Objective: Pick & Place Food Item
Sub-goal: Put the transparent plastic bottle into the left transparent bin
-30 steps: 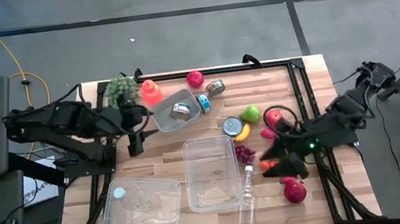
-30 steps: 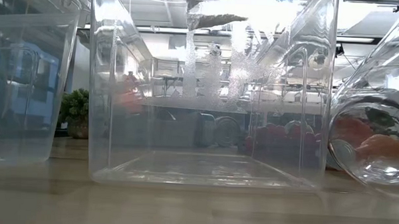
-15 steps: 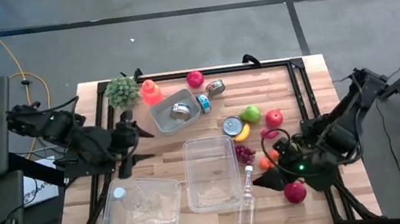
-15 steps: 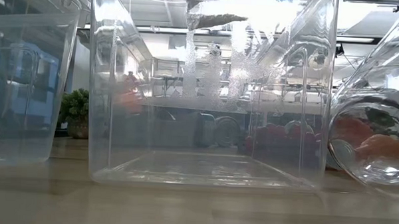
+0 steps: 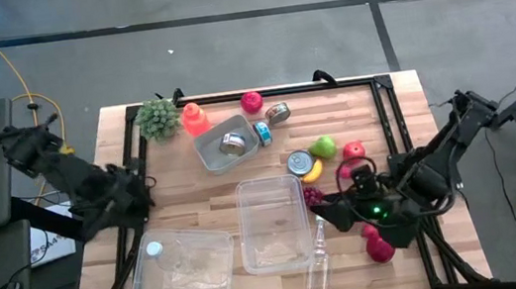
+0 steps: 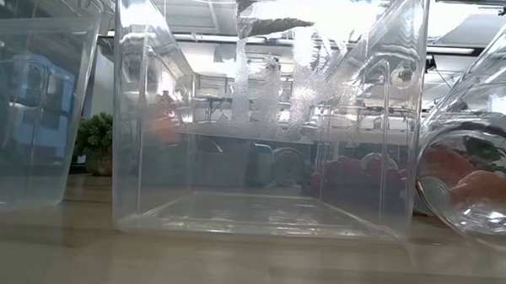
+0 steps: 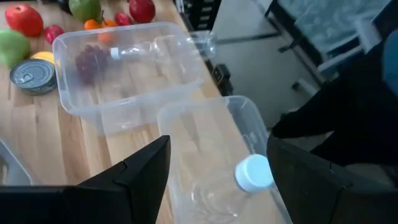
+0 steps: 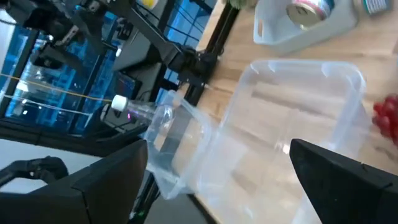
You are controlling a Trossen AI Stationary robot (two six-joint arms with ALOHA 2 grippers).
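Grapes (image 5: 314,196) sit on the table, just beside the clear box (image 5: 274,224), and your right gripper (image 5: 326,217) hangs near them with its fingers wide apart and nothing in them. You look to be at the reaching step. Next, lower it over the grapes and close gently. Your left gripper (image 7: 217,174) waits by the table's left edge, fingers apart, holding nothing.

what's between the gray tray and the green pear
In the high view, a tin can lies between the gray tray and the green pear, with a banana just beside it.
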